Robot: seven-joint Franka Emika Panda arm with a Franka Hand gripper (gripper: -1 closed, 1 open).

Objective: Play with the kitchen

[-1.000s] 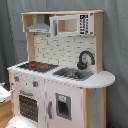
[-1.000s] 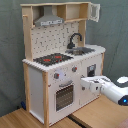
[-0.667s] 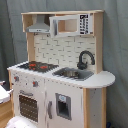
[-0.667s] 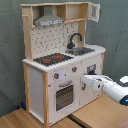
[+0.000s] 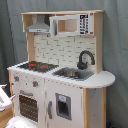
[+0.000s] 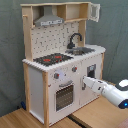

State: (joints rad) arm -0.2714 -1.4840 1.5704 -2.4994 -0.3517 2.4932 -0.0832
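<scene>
Kitchen [image 5: 60, 75] upright; black faucet [image 5: 85, 59] beside sink [image 5: 73, 74].

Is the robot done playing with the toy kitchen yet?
Not yet. Nothing on the kitchen looks changed: the oven door is shut. In the second exterior view the arm reaches toward the cabinet front beside the oven. The knobs and faucet remain untouched.

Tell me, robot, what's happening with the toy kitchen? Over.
Gripper at the kitchen front, beside oven door. Nothing in the way.
</scene>
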